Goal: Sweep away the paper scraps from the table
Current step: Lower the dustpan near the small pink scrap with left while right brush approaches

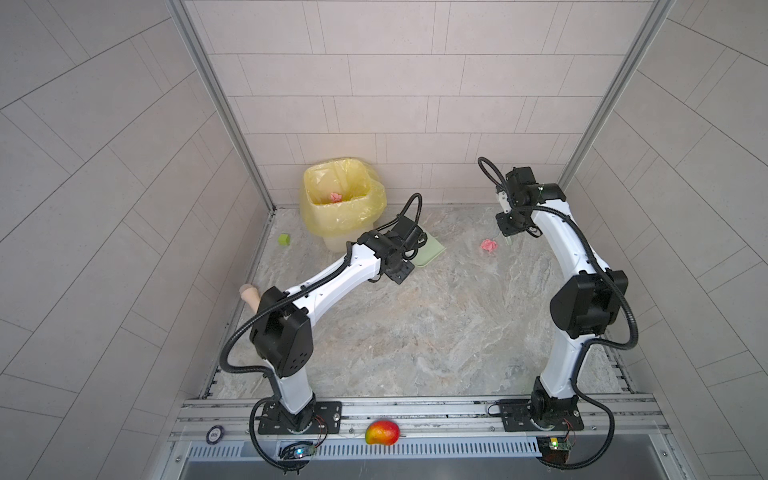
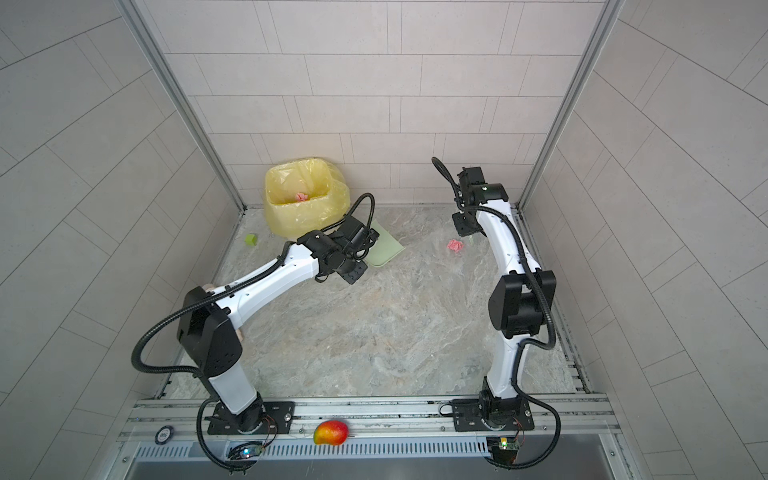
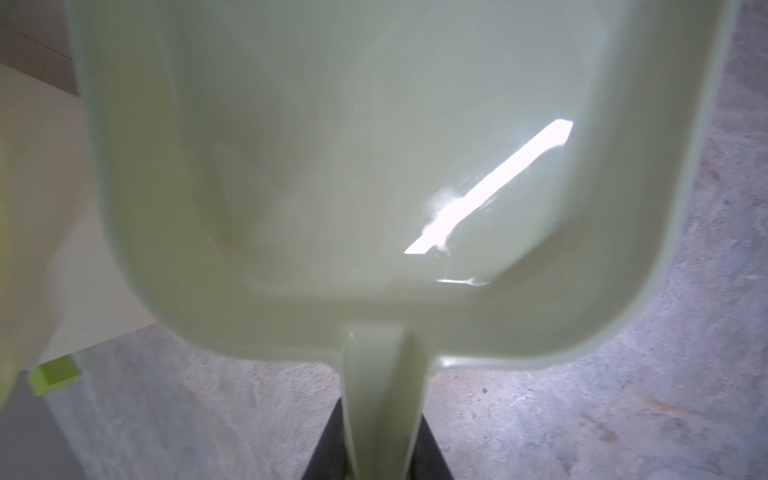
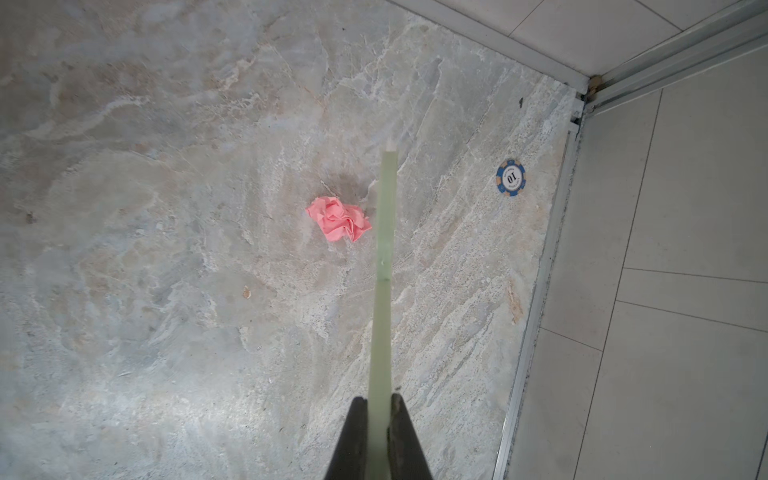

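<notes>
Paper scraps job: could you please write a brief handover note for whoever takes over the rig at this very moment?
Left gripper: shut on the handle of the pale green dustpan, which sits beside the bin and looks empty in the left wrist view.
Right gripper: shut on a thin pale green sweeping tool, its far end close beside the loose pink scrap.
Done: at least one binned pink scrap shows inside the bin.
Left: the loose pink scrap, the only one visible on the table, needs sweeping into the dustpan and tipping into the bin.
</notes>
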